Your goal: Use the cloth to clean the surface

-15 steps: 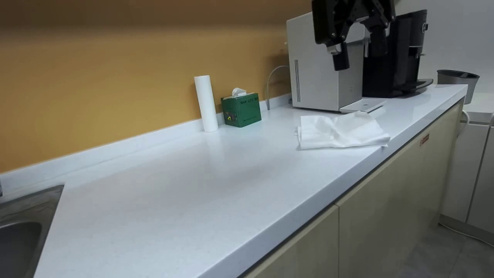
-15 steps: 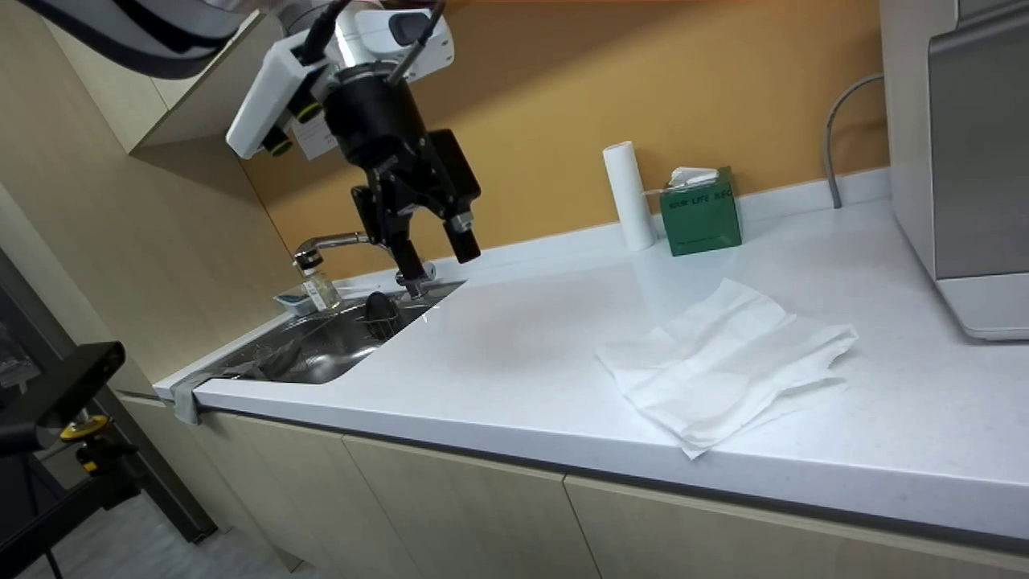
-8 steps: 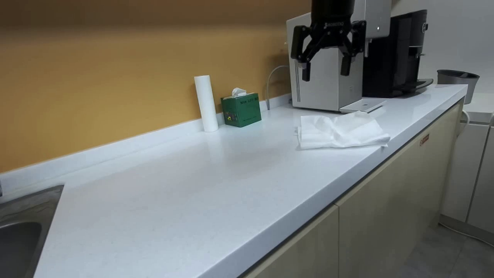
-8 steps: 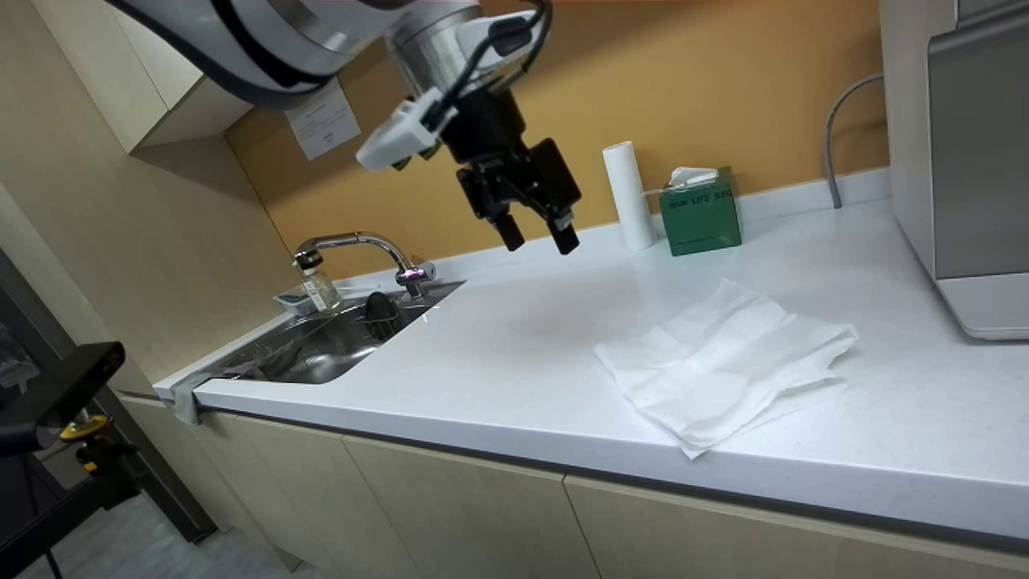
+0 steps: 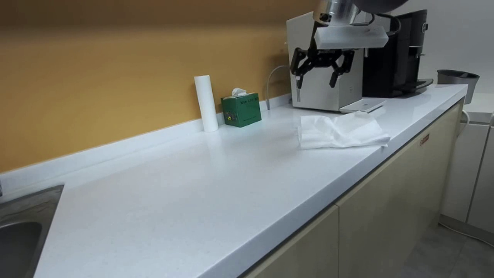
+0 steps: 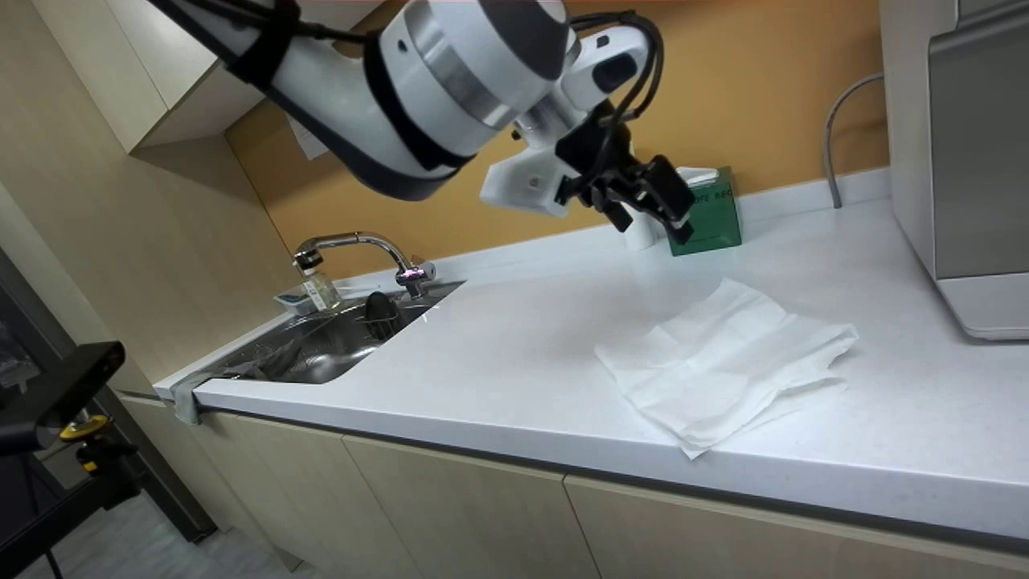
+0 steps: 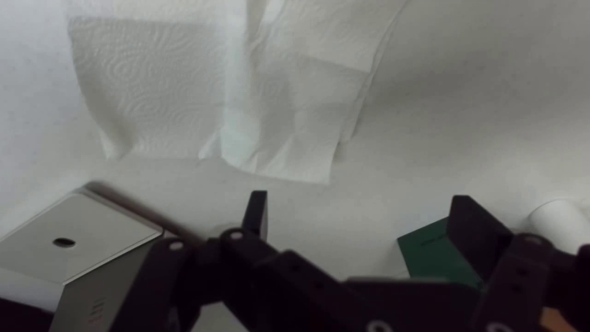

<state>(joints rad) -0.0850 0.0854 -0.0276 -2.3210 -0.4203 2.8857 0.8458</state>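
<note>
I count one robot arm (image 6: 454, 80), one gripper (image 5: 316, 82) and two fingers (image 7: 475, 231). Further quantities within my sight: one counter (image 5: 173, 200), one sink (image 6: 328, 366), one faucet (image 6: 362, 239), one bottle (image 6: 321, 291), one white cloth (image 6: 723, 366), one green tissue box (image 5: 242, 111), one white roll (image 5: 207, 103), one grey bin (image 5: 455, 80), plus one silver machine (image 5: 318, 92) and one black machine (image 5: 389, 73), two machines total.

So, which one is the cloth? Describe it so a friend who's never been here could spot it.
Follow the long white counter from the sink toward the pale machine. Just short of that machine, near the counter's front edge, lies a white cloth. It is loosely spread and wrinkled, unlike the standing white roll and green tissue box by the orange wall.
</note>
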